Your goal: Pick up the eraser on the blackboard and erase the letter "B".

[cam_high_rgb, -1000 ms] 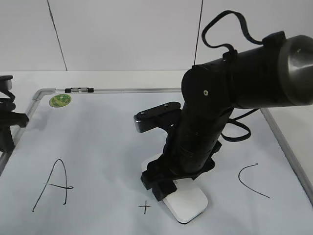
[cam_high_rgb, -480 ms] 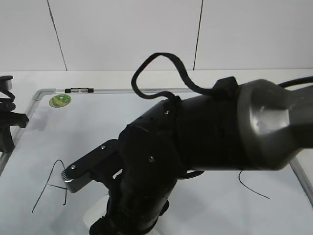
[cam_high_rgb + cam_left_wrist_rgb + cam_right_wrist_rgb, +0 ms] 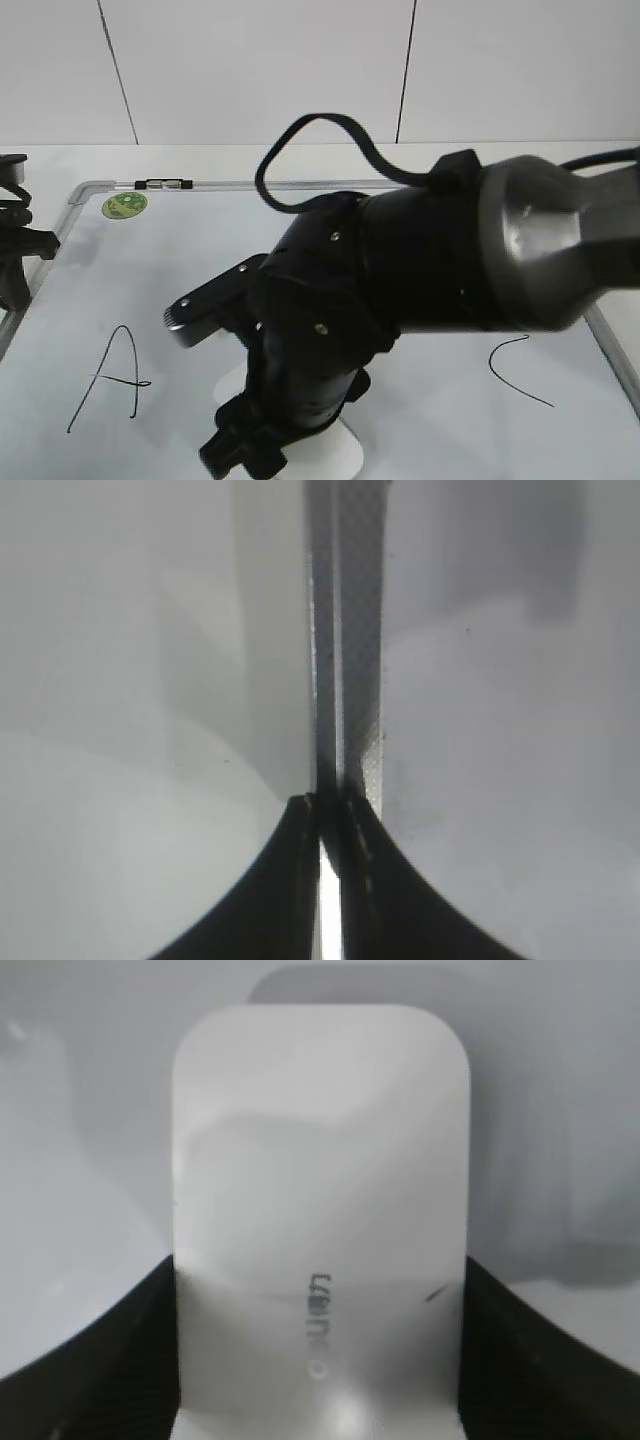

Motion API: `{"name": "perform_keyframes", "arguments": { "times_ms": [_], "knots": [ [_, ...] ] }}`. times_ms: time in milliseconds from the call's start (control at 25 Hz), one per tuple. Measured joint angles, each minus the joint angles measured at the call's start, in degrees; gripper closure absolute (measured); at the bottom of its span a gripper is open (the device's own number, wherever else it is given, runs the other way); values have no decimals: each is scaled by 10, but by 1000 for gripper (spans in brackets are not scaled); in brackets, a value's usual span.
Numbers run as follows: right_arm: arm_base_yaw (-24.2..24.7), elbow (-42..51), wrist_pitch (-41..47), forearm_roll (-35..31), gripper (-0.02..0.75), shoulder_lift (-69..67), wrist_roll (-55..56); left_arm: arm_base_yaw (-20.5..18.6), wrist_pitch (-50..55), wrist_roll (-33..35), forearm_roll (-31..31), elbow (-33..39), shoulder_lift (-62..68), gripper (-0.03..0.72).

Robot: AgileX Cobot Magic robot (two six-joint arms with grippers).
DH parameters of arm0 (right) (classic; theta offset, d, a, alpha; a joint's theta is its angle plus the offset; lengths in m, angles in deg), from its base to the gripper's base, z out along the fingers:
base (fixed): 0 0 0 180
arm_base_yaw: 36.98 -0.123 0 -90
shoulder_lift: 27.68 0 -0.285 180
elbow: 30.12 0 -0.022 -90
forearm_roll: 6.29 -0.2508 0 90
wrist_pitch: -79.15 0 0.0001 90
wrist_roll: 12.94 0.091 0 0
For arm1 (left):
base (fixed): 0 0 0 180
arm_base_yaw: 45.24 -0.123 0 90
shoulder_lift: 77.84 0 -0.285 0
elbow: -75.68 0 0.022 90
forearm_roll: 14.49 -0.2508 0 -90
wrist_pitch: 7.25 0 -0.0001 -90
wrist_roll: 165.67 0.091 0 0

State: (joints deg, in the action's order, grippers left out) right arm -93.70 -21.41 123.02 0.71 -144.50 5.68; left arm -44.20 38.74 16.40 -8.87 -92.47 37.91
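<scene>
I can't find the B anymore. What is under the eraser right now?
The eraser, held between the right gripper's fingers, lies on the blackboard. Around it only bare white board shows; any B strokes beneath are covered.

Right gripper (image 3: 245, 455) with clamped eraser (image 3: 335, 450): shifted left and toward the camera across the blackboard (image 3: 180, 300); small cross mark of one second ago no longer visible; letter "A" (image 3: 112, 378) uncovered again

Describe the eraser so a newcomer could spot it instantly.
Start at the grey-framed blackboard and follow the big black right arm down to its fingers. Between them sits the eraser, a glossy white rounded block with small grey print, unlike the flat round green sticker.
</scene>
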Motion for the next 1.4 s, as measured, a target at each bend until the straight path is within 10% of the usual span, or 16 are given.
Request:
{"name": "perform_keyframes", "arguments": {
  "times_ms": [440,1000,1400],
  "knots": [
    [149,-6,-7,20,200,-9,18,0,-1,0,1,0,0,672],
    [185,-6,17,-31,201,11,15,0,-1,0,3,0,0,673],
    [309,5,91,-44,202,66,-17,0,-1,1,3,0,0,673]
  ]
}}
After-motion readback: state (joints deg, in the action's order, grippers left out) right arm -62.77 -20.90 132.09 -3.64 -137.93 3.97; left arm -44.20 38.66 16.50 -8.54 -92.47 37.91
